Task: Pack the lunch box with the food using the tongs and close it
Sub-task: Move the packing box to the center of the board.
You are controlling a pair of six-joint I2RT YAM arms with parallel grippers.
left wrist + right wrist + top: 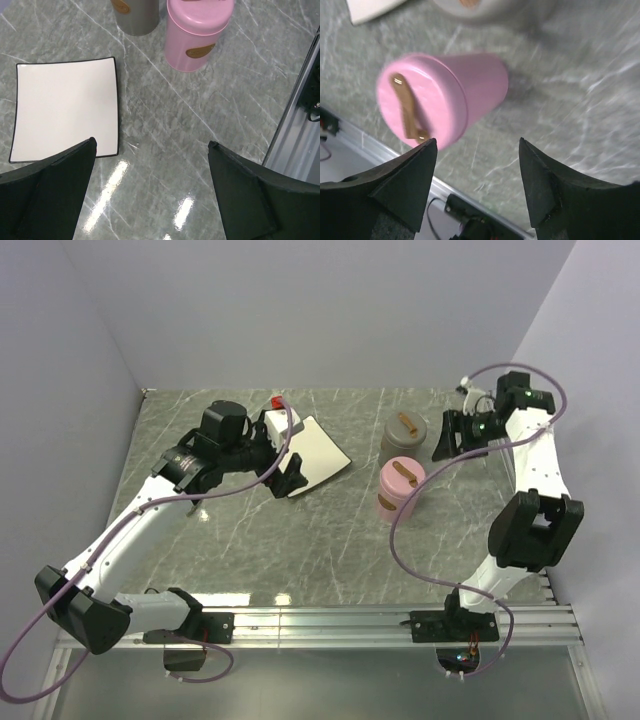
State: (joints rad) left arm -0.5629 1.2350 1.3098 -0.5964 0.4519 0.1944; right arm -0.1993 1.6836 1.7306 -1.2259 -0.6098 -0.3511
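Note:
The lunch box shows as two round tins with brown strap handles on their shut lids, a pink one (400, 488) (197, 30) (440, 97) and a grey one (405, 438) (136, 15) behind it. My right gripper (447, 437) (477, 142) hovers open just right of the grey tin, looking down past the pink one, with nothing between its fingers. Over bare table at the corner of the white square plate (318, 455) (65, 107) is my left gripper (290, 480) (151, 145), open wide and empty. The plate is bare. The food and the tongs are out of view.
An aluminium rail (330, 620) (295, 135) runs along the near table edge with the arm bases on it. Grey walls close in the table at the back and both sides. Purple cables loop from both arms.

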